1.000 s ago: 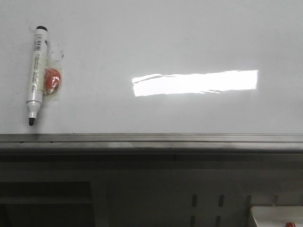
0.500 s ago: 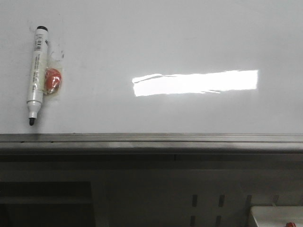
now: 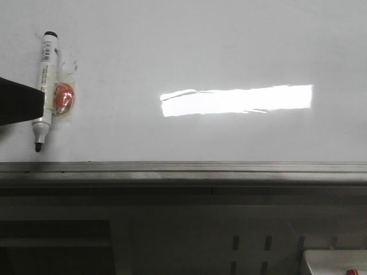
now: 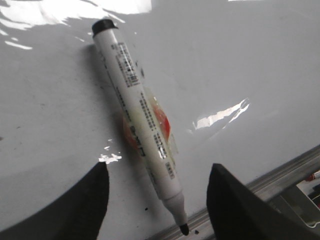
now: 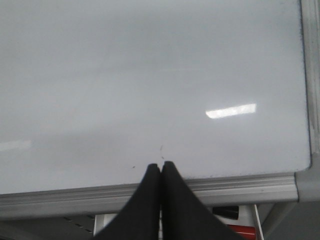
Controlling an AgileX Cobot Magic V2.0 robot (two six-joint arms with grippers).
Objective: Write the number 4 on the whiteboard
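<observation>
Here, a capless marker [image 4: 141,119] lies flat on the whiteboard [image 3: 229,46], tip toward the grey ledge [image 3: 183,168], ready for pickup. The left hand [image 4: 157,200], fingers apart, straddles its tip end without touching. The right hand [image 5: 161,172] waits pressed together. No number 4 is drawn yet.

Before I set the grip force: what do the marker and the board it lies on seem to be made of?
The marker looks like smooth white plastic with a printed label, a black end cap and a dark felt-like tip. The whiteboard looks like a glossy coated panel, since it mirrors a bright glare; what lies under the coating cannot be told. Its ledge looks like brushed grey metal.
</observation>
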